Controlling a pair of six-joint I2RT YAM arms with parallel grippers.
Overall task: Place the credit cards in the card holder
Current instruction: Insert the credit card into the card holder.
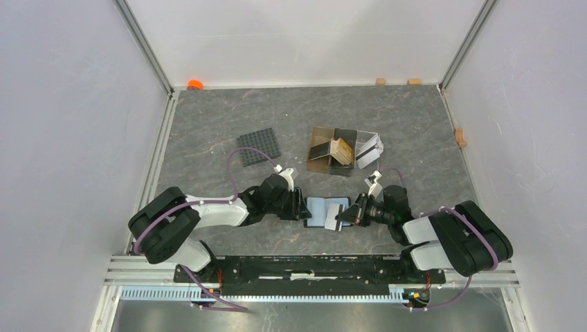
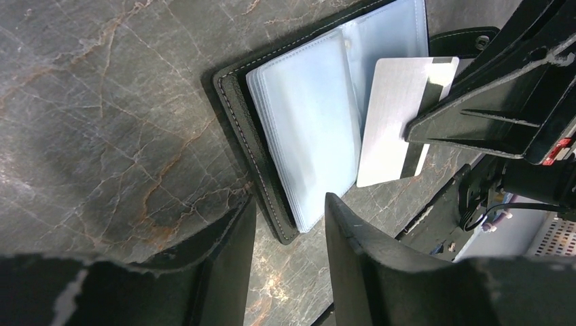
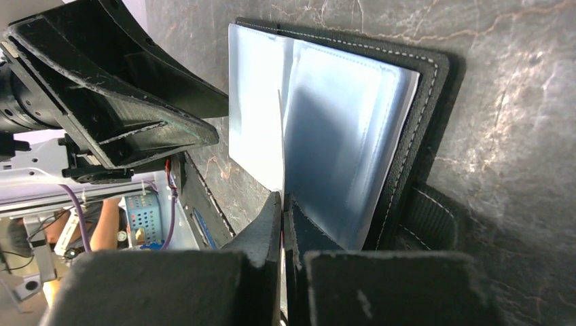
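- Two spread left jaws straddle a corner of the card holder [image 2: 306, 136].
- It lies open on the desk [image 2: 102, 102], between both arms; its sleeves look floppy.
- Right jaws pinch one credit card [image 2: 390, 122] by its long side; likely stiff, slick, light.

You are running a robotics lab cell, not a home or a shop. Plain white panels [image 1: 69, 104] wall in the grey stone-patterned worktop [image 1: 208, 111] on three sides, held by bare aluminium corner posts [image 1: 147, 45]. The left arm [image 1: 208, 211] and right arm [image 1: 443, 232] are mounted on an aluminium rail [image 1: 131, 266] at the near edge, with purple cables [image 1: 232, 166] looping off them. Beyond the edge, your right wrist view catches a person's forearm [image 3: 109, 227] beside a blue perforated box [image 3: 141, 221].
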